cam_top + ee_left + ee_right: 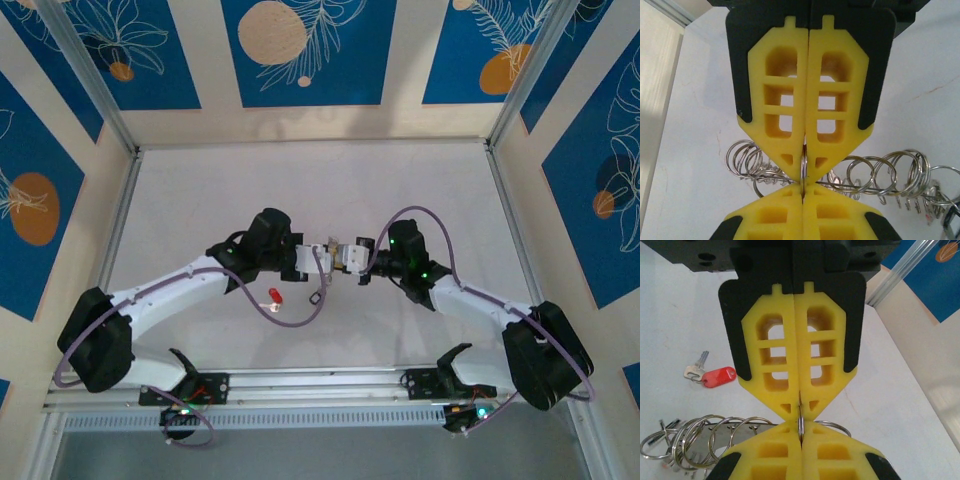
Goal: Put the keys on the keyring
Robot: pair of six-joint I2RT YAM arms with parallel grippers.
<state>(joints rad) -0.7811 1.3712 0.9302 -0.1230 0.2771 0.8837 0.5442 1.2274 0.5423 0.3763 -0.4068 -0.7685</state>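
Both grippers meet tip to tip above the table's middle. My left gripper (322,256) (805,169) is shut on one thin loop of the keyring (880,175), which shows edge-on between its yellow pads. My right gripper (358,260) (800,412) is shut on the same loop from the opposite side. The keyring (695,437) is a silvery band of several linked wire loops spreading out to both sides below the tips. One key (715,376) with a red plastic head (275,294) lies flat on the table, apart from both grippers, in front of the left gripper.
A small dark clip (318,297) (951,222) hangs from the end of the keyring by the left arm's purple cable (290,318). Aluminium rails (120,200) and patterned walls bound the table on the left, right and back.
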